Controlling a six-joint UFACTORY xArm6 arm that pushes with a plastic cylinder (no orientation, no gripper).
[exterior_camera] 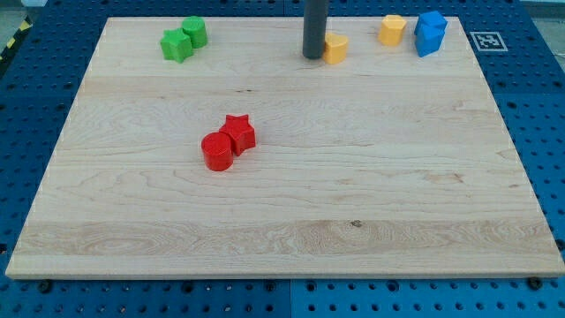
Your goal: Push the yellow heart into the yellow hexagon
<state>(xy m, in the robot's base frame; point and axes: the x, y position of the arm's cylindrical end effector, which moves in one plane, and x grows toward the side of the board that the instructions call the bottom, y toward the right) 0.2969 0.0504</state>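
A yellow block (336, 49) with a notch in its top, seemingly the heart, lies near the view's top, just right of centre. A second yellow block (393, 29), seemingly the hexagon, lies further right and slightly higher, apart from the first. My tip (313, 56) rests on the board right against the left side of the notched yellow block. The dark rod rises from there out of the view's top.
Two blue blocks (431, 33) sit together just right of the second yellow block. A green star (177, 45) and another green block (195, 31) touch at the top left. A red cylinder (216, 152) and a red star (238, 132) touch left of centre. The wooden board (353, 221) lies on a blue pegboard.
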